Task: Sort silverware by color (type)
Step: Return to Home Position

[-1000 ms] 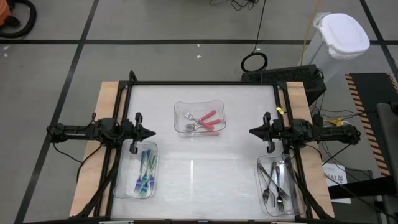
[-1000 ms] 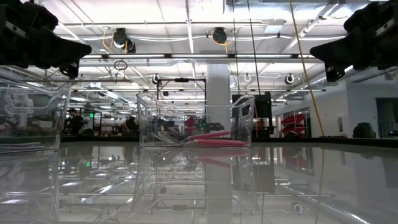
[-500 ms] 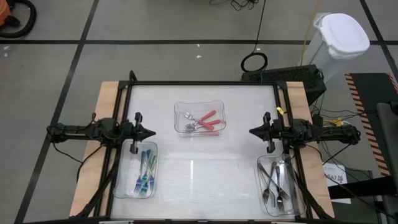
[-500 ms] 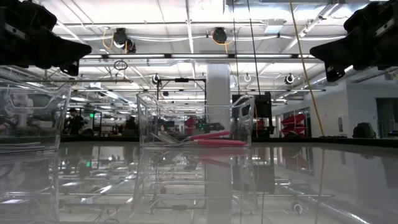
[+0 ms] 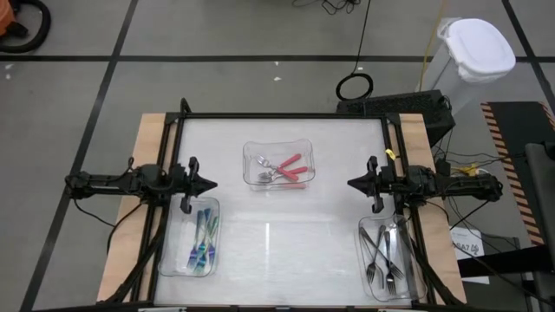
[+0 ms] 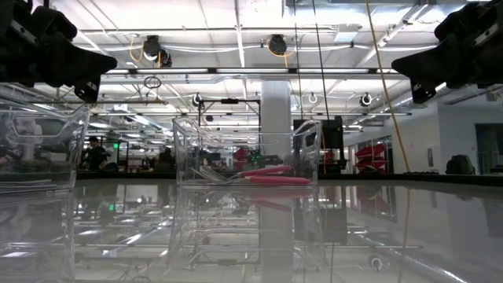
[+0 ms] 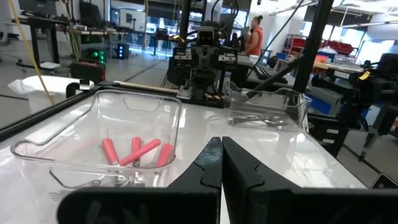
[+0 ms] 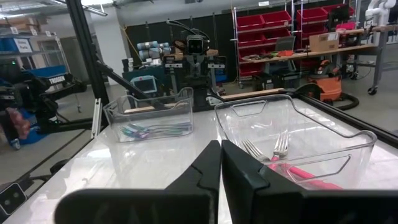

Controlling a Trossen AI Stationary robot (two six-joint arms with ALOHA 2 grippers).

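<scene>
My left gripper (image 5: 211,185) and right gripper (image 5: 351,183) hang clenched and empty at opposite sides; pink forks (image 5: 290,169) lie in the middle tray (image 5: 253,152), blue forks (image 5: 205,236) in the left tray (image 5: 173,260), grey forks (image 5: 388,251) in the right tray (image 5: 365,260).

Bright, even overhead light falls on the white desk (image 5: 329,217) in the high view, leaving only faint shadows and a pale streak of glare near its middle. At desk height the ceiling lights (image 6: 240,47) burn out to white and the glossy top mirrors them. In the wrist views the left gripper (image 7: 221,146) and right gripper (image 8: 221,148) loom dark and soft near the lens, the room behind well lit.
</scene>
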